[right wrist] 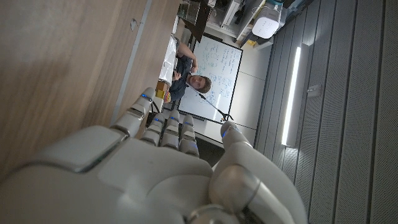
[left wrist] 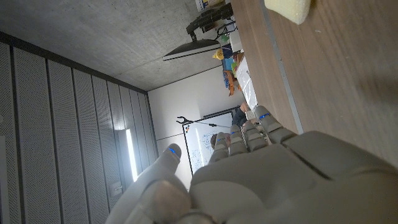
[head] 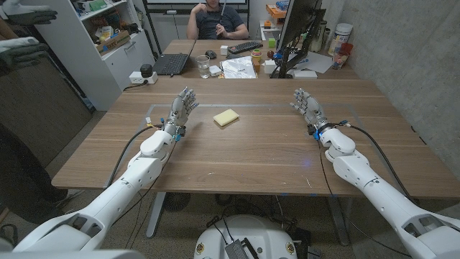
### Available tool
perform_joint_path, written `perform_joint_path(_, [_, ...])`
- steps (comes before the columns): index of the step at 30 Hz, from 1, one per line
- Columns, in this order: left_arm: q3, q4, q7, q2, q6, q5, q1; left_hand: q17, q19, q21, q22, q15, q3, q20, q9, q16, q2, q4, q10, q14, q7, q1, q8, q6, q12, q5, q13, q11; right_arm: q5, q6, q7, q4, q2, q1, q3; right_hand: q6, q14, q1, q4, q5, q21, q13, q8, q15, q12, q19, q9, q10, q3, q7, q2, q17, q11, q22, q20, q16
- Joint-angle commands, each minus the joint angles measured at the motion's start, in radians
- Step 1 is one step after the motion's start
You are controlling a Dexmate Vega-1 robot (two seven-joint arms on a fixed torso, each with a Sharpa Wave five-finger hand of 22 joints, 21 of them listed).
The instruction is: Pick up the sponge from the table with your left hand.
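Note:
A pale yellow sponge [head: 226,118] lies on the wooden table [head: 259,155], a little past its middle; a corner of the sponge [left wrist: 289,9] also shows in the left wrist view. My left hand [head: 180,109] stands to the left of the sponge, about a hand's width away, fingers apart and holding nothing. The palm of my left hand [left wrist: 261,174] is close to the camera in its wrist view. My right hand [head: 310,109] stands at the right side of the table, far from the sponge, fingers apart and empty; its palm [right wrist: 149,174] shows in the right wrist view.
Thin tape lines [head: 287,106] mark a rectangle on the table. Behind the table's far edge stand a laptop [head: 172,63], a glass [head: 203,67], papers [head: 238,68] and a monitor [head: 296,29]. A person [head: 215,20] sits at the back. Shelves [head: 108,36] stand at the left.

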Motion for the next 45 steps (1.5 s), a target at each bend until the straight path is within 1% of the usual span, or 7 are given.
perform_joint_path(1, [0.001,0.043,-0.013,-0.013,-0.026,0.003,-0.011,0.002,-0.001,0.006,0.004,0.001,0.005,0.012,0.003,0.004,0.009,-0.001,-0.003,-0.006,0.007,0.000,0.007,-0.002,0.006,0.004,0.003,0.004,-0.160,-0.065,0.096,0.018,0.126,-0.017,0.150,0.008,0.008,0.007,0.000,0.006,0.006,0.002,0.004,-0.002,0.005,0.007,0.005,0.008,0.006,0.000,0.000,0.003,0.001,0.003,0.001,0.007])
perform_joint_path(12, [-0.004,0.060,-0.004,-0.028,-0.078,0.023,-0.016,0.002,0.003,0.004,0.004,-0.002,0.003,0.015,0.003,0.007,0.010,-0.001,0.001,0.001,0.004,0.001,0.008,0.003,0.008,0.005,0.003,0.002,-0.262,-0.083,0.184,0.034,0.210,-0.008,0.244,0.008,0.008,0.005,0.000,0.006,0.007,0.002,0.004,-0.003,0.005,0.007,0.005,0.009,0.006,0.000,0.000,0.003,0.002,0.003,0.001,0.007])
perform_joint_path(16, [0.010,0.042,0.046,-0.013,-0.095,0.095,-0.018,0.002,0.006,0.003,0.004,-0.003,0.003,0.016,0.003,0.007,0.011,-0.002,0.006,0.004,-0.003,0.002,0.011,0.010,0.009,0.005,0.003,0.002,-0.284,-0.090,0.200,0.036,0.228,-0.008,0.268,0.008,0.008,0.005,-0.001,0.006,0.007,0.002,0.004,-0.002,0.005,0.007,0.005,0.009,0.006,0.001,0.000,0.003,0.002,0.003,0.001,0.007])
perform_joint_path(28, [0.007,0.033,0.156,-0.041,-0.151,0.177,-0.021,0.000,0.012,-0.002,0.005,-0.010,0.005,0.074,0.003,0.005,0.018,-0.010,0.006,0.006,-0.053,0.012,0.011,0.020,0.008,0.007,0.003,-0.005,-0.319,-0.090,0.246,0.033,0.254,-0.026,0.316,0.008,0.009,0.004,-0.002,0.006,0.007,0.002,0.004,-0.002,0.005,0.008,0.005,0.009,0.006,0.001,-0.001,0.003,0.001,0.003,0.002,0.007])
perform_joint_path(32, [0.010,-0.002,0.192,-0.024,-0.141,0.226,-0.022,-0.001,0.012,-0.005,0.005,-0.012,0.007,0.078,0.003,0.004,0.019,-0.014,0.004,0.006,-0.067,0.017,0.009,0.017,0.007,0.008,0.003,-0.008,-0.328,-0.086,0.263,0.026,0.254,-0.033,0.322,0.008,0.010,0.003,-0.002,0.006,0.007,0.002,0.004,-0.002,0.005,0.008,0.005,0.009,0.006,0.001,-0.001,0.003,0.002,0.003,0.001,0.007])
perform_joint_path(37, [0.014,-0.054,0.249,-0.008,-0.100,0.285,-0.022,-0.002,0.013,-0.009,0.005,-0.019,0.009,0.097,0.003,0.003,0.017,-0.025,0.005,0.009,-0.100,0.026,0.011,0.024,0.007,0.008,0.003,-0.013,-0.339,-0.069,0.282,0.012,0.250,-0.045,0.322,0.009,0.010,0.003,-0.003,0.006,0.007,0.002,0.004,-0.003,0.006,0.008,0.005,0.009,0.006,0.002,-0.001,0.002,0.002,0.003,0.002,0.007])
perform_joint_path(45, [0.021,-0.122,0.304,0.025,-0.051,0.378,-0.027,-0.003,0.016,-0.014,0.005,-0.014,0.007,0.106,0.003,0.002,0.002,-0.042,0.007,0.011,-0.149,0.037,0.012,0.033,0.008,0.009,0.003,-0.015,-0.344,-0.056,0.307,-0.009,0.237,-0.064,0.318,0.010,0.010,0.003,-0.004,0.006,0.007,0.002,0.005,-0.002,0.006,0.008,0.005,0.010,0.006,0.002,-0.002,0.002,0.002,0.003,0.003,0.006])
